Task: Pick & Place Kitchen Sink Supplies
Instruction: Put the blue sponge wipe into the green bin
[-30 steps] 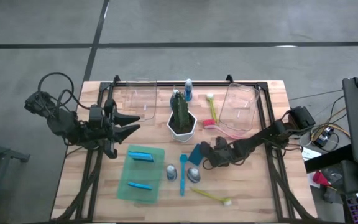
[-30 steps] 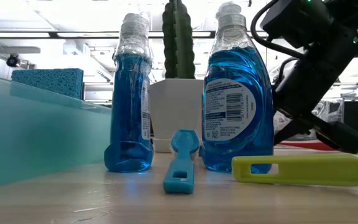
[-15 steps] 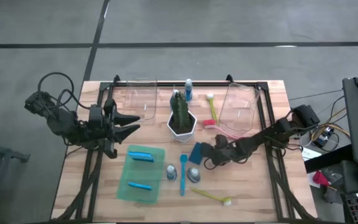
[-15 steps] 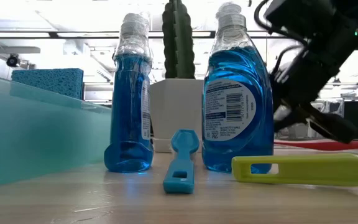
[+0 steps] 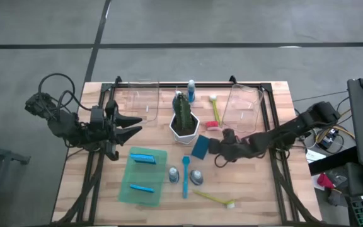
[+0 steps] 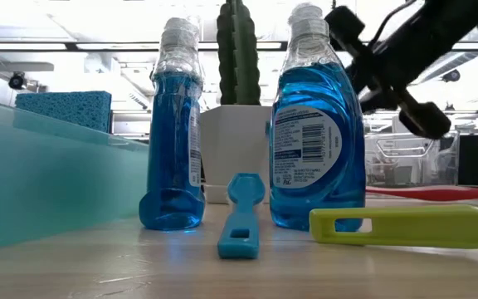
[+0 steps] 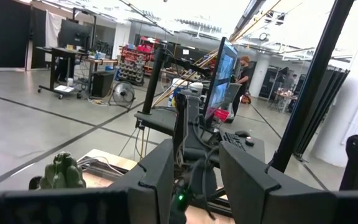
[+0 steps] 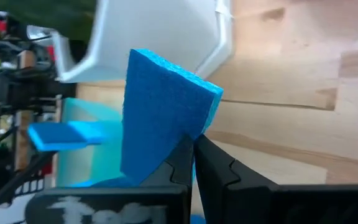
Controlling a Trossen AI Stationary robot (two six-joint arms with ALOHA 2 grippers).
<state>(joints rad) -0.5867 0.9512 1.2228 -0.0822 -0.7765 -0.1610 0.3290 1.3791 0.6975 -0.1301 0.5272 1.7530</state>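
Beside the cactus pot (image 5: 184, 129), 1 sponge (image 5: 201, 147) is pinched by the right gripper (image 5: 214, 146). 2 sponges (image 5: 142, 157) are placed on the tray (image 5: 158, 189); bottles (image 5: 196, 177) and brushes (image 5: 184, 176) remain. The left gripper (image 5: 136, 125) is held spread, empty.

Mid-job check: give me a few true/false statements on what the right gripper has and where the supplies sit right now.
1. The right gripper is shut on the blue sponge. True.
2. Two sponges lie on the green tray. True.
3. The yellow brush is in a clear bin. False: it lies on the table.
4. The left gripper holds a bottle. False: it holds nothing.
5. The cactus stands between the two clear bins. True.
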